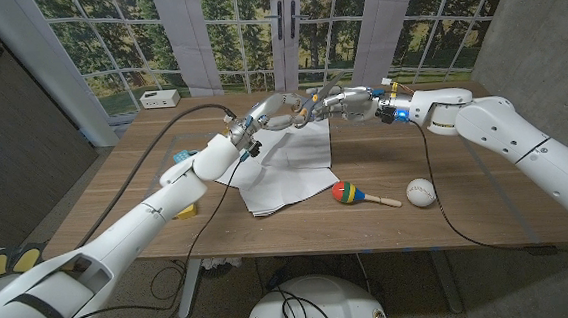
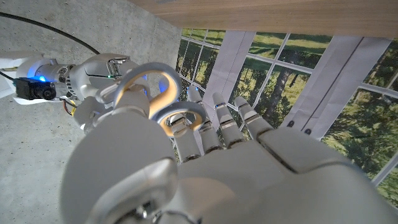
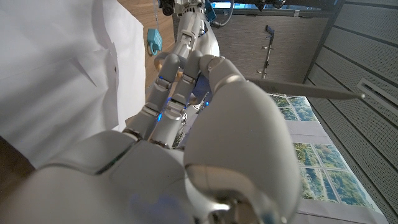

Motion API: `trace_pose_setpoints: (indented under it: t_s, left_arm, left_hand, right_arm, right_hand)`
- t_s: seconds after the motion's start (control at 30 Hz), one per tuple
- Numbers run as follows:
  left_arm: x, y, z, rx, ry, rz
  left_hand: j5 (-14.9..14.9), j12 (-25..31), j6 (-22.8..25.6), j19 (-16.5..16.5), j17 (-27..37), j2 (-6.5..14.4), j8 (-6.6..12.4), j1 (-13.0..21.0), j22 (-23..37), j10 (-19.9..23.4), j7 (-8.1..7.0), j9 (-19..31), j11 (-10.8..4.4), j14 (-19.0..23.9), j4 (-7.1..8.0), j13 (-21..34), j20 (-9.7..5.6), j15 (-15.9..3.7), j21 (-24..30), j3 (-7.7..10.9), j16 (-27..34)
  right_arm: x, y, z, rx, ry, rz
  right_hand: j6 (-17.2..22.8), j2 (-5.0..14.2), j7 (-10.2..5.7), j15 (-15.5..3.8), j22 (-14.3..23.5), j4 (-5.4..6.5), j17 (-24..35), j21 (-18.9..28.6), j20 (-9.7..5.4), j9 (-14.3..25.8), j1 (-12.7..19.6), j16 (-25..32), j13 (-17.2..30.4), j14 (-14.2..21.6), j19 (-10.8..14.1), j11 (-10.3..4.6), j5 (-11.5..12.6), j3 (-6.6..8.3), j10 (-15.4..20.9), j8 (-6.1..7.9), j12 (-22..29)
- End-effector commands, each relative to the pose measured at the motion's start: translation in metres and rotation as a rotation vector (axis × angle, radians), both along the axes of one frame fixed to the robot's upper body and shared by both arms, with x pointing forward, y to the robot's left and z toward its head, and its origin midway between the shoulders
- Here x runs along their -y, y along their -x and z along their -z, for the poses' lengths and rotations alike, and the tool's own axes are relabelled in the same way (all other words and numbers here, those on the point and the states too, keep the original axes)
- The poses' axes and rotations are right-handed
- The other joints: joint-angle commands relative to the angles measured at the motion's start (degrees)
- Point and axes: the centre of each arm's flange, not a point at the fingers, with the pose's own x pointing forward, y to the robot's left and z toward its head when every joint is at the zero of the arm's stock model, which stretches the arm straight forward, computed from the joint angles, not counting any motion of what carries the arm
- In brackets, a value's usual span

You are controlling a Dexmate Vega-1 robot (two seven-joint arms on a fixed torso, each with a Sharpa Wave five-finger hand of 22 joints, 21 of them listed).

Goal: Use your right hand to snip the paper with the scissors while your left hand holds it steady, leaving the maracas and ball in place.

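Plainly, the risks first:
Scissors (image 2: 163, 102): the right hand (image 1: 352, 102) has its fingers through the pale handle loops, clamped on them, near the bench's far edge; the blades are in sight, pointing up and away above the hands.
Paper (image 1: 287, 167): white sheets on the bench (image 1: 466, 181), lying flat; both hands are well above them, and neither grips the paper.
Risk, tearing: a loose hold could let the sheet fold instead of cut.
Risk, knocking: the maraca (image 1: 357, 194) and ball (image 1: 421, 192) lie just beside the paper; a dragged sheet might shift them.
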Motion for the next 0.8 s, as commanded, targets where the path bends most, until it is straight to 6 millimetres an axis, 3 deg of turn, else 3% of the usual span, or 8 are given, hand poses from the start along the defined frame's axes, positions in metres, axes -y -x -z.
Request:
trace_pose_setpoints:
  t_s: [0.03, 0.17, 0.27, 0.33, 0.6, 0.8]
  left_arm:
    - [0.0022, -0.0002, 0.0064, 0.021, 0.078, -0.006]
    - [0.0029, -0.0009, 0.0089, 0.007, 0.089, -0.006]
    - [0.0031, -0.0016, 0.0101, 0.001, 0.096, -0.007]
    - [0.0031, -0.0022, 0.011, -0.009, 0.102, 0.0]
    - [0.003, -0.0037, 0.0133, -0.029, 0.126, 0.014]
    - [0.0033, -0.0033, 0.0143, -0.038, 0.135, 0.028]
  left_hand:
    - [0.1, 6.6, 2.0, 1.3, 5.6, 0.6, -0.4, 3.6, 0.4, 7.2, 0.72, 0.4, -6.96, 2.9, -0.14, 7.8, 0.04, -7.7, 0.7, -0.96, 4.8]
    - [0.1, 12.1, 3.8, 1.9, 10.5, -0.1, 0.89, 5.6, 0.6, 6.4, 1.04, 2.2, -6.97, 3.7, -0.27, 14.7, -0.11, -8.73, 0.7, -2.24, 9.0]
    - [0.2, 17.2, 5.6, 2.4, 15.1, -0.2, 3.09, 7.9, 0.8, 4.9, 2.33, 4.9, -6.98, 3.4, -0.24, 21.5, 0.27, -8.7, 0.9, -3.09, 13.0]
    - [0.2, 19.6, 7.1, 2.7, 17.2, -0.1, 4.57, 9.2, 1.0, 4.7, 1.99, 6.4, -6.99, 3.8, -0.31, 24.5, 0.58, -9.14, 1.0, -3.29, 15.0]
    - [0.2, 24.4, 5.8, 3.0, 20.1, 0.5, 7.39, 11.3, 1.2, 4.3, 1.09, 11.1, -6.75, 3.3, 0.22, 30.7, 1.13, -8.93, 1.3, -3.77, 17.8]
    - [0.3, 25.6, 4.2, 3.4, 21.0, 0.3, 11.56, 11.1, 1.4, 3.4, 0.57, 16.5, -6.86, 3.4, 0.61, 33.4, 0.86, -9.35, 1.6, -4.89, 19.1]
  right_arm:
    - [-0.0032, 0.0009, -0.0001, 0.0, 0.006, -0.007]
    - [-0.0036, 0.0015, 0.0001, -0.004, 0.006, -0.007]
    - [-0.0036, 0.0023, -0.0003, -0.002, 0.007, -0.005]
    - [-0.0033, 0.0026, -0.0003, 0.0, 0.008, -0.003]
    - [-0.0018, 0.0037, 0.0013, -0.008, 0.007, 0.005]
    - [-0.0009, 0.0044, 0.0019, -0.012, 0.005, 0.007]
  right_hand:
    - [0.3, -0.27, -0.01, -6.48, 0.2, 0.28, 0.0, 0.4, -4.23, 0.2, 0.6, -0.2, 4.2, -0.2, -0.1, 4.87, 0.2, 0.2, 5.3, -0.21, 0.4]
    - [0.3, -0.31, 0.0, -6.48, 0.2, 0.26, 0.0, 0.4, -4.21, 0.2, 0.6, -0.2, 4.1, -0.2, -0.2, 4.92, 0.2, 0.19, 5.4, -0.21, 0.4]
    - [0.3, -0.29, -0.03, -6.48, 0.2, 0.27, 0.0, 0.5, -4.2, 0.2, 0.6, -0.2, 3.8, -0.1, -0.2, 5.29, 0.2, 0.18, 5.5, -0.2, 0.3]
    - [0.3, -0.27, -0.03, -6.48, 0.2, 0.29, 0.0, 0.5, -4.19, 0.2, 0.6, -0.2, 4.0, -0.1, -0.2, 4.89, 0.2, 0.18, 5.5, -0.19, 0.4]
    - [0.3, -0.27, -0.1, -6.48, 0.2, 0.29, 0.0, 0.6, -4.2, 0.1, 0.6, -0.3, 4.1, -0.1, -0.3, 4.71, 0.2, 0.16, 5.4, -0.22, 0.4]
    - [0.2, -0.25, -0.09, -6.48, 0.2, 0.3, 0.1, 0.6, -4.18, 0.1, 0.6, -0.3, 4.0, -0.1, -0.4, 5.06, 0.2, 0.15, 5.4, -0.22, 0.4]
